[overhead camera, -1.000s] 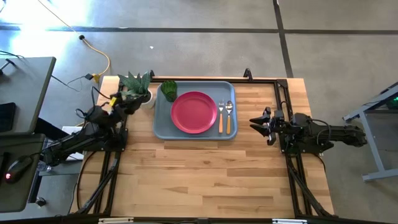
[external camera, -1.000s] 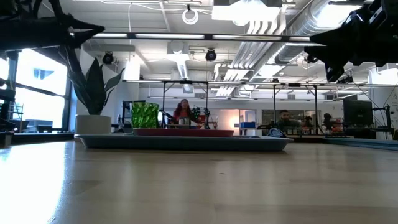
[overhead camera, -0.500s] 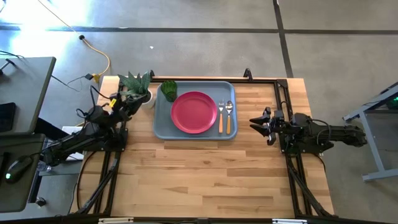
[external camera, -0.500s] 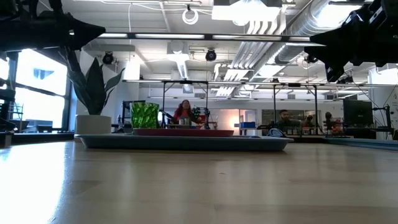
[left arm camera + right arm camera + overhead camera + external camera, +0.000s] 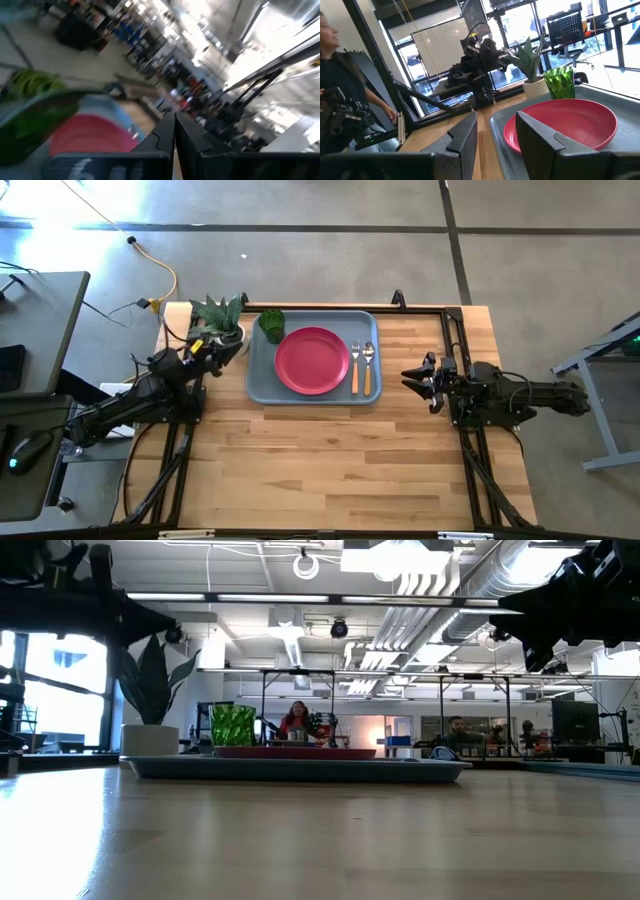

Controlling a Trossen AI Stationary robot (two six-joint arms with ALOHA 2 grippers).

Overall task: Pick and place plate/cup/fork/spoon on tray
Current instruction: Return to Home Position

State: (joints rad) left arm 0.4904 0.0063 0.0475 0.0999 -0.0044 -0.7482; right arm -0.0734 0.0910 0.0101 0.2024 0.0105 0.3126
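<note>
Tableware is shown set out on the tray [image 5: 258, 375] at the table's far edge: cup [image 5: 272, 325] in its corner, plate [image 5: 312, 360] central, fork [image 5: 355, 367] and spoon [image 5: 367, 366] alongside. Left gripper [image 5: 228, 348]: jaws shut, empty; right gripper [image 5: 412, 379]: jaws parted, empty, suggesting completion.

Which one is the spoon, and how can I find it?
Look at the blue-grey tray at the table's far side. Right of the pink plate lie two orange-handled pieces; the spoon is the outer one, with a smooth oval bowl, while the fork has tines.
</note>
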